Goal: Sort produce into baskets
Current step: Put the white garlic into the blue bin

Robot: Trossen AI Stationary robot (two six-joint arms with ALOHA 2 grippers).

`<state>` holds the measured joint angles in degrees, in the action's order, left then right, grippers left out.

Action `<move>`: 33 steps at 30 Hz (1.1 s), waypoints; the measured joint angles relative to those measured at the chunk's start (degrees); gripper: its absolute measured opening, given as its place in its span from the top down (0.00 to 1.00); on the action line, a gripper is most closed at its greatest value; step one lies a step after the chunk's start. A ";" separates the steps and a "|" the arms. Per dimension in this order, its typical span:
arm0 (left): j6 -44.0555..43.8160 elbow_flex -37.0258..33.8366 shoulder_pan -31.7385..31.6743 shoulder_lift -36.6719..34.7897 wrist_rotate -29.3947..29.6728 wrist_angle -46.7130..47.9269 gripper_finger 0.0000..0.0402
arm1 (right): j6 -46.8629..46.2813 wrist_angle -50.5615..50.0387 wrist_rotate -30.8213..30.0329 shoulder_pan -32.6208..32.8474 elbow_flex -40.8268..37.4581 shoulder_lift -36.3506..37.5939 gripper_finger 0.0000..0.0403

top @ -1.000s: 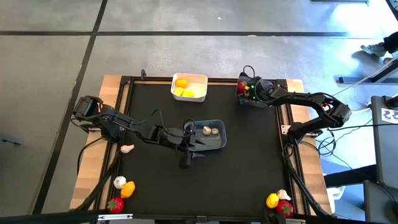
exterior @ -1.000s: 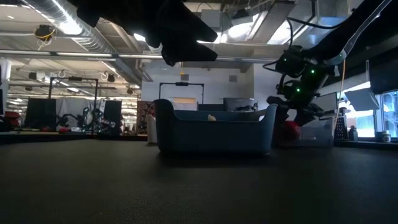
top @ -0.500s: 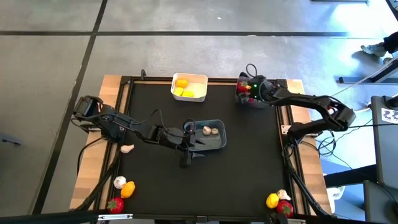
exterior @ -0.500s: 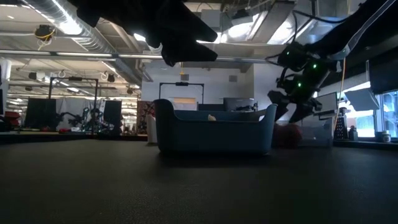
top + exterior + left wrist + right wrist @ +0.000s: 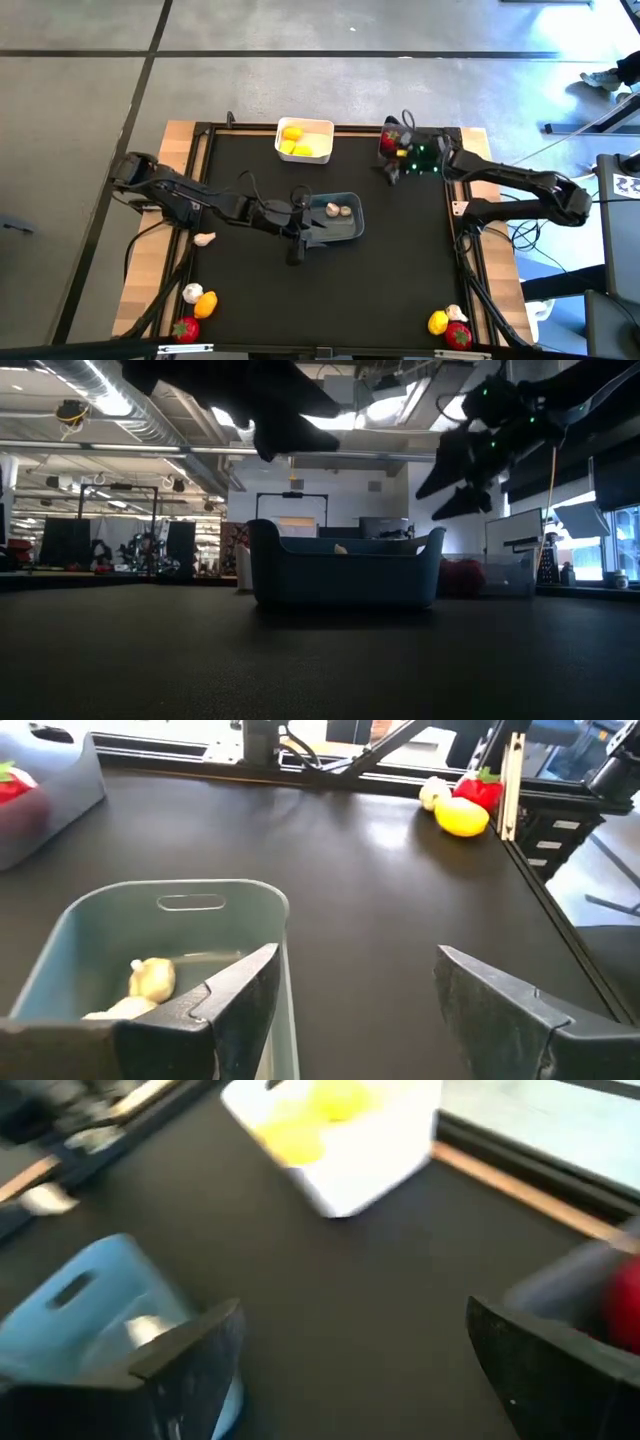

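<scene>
The blue-grey basket (image 5: 337, 217) stands mid-table with two whitish bulbs (image 5: 150, 978) inside. The white basket (image 5: 304, 141) at the far edge holds yellow produce (image 5: 292, 134). The dark grey basket (image 5: 393, 152) at the far right holds red produce (image 5: 388, 143). My left gripper (image 5: 296, 243) hangs open and empty above the blue-grey basket's left end (image 5: 185, 900). My right gripper (image 5: 390, 172) hangs open and empty in the air just on the near side of the dark grey basket, well above the table in the low view (image 5: 450, 480).
Loose produce lies on the black tabletop, along its side edges. One bulb (image 5: 204, 239) lies at the left edge. A bulb, an orange piece (image 5: 206, 303) and a red piece (image 5: 185, 328) lie at the near left corner. A yellow piece (image 5: 437, 322), a red one and a bulb lie at the near right corner.
My right gripper has risen from the dark grey basket, drawn back toward the table's near edge and tipped up closer to level. The red produce stays in that basket. My left gripper has kept its place over the blue-grey basket's end.
</scene>
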<state>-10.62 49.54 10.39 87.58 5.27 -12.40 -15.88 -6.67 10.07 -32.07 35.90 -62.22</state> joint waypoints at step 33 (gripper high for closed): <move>-32.64 -0.03 1.20 -19.99 3.90 73.36 0.36 | -5.24 0.55 -22.66 41.23 0.00 -4.84 0.07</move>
<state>-43.26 49.51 11.60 67.59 9.16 60.96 -21.11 -6.12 -12.58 9.16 35.90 -67.06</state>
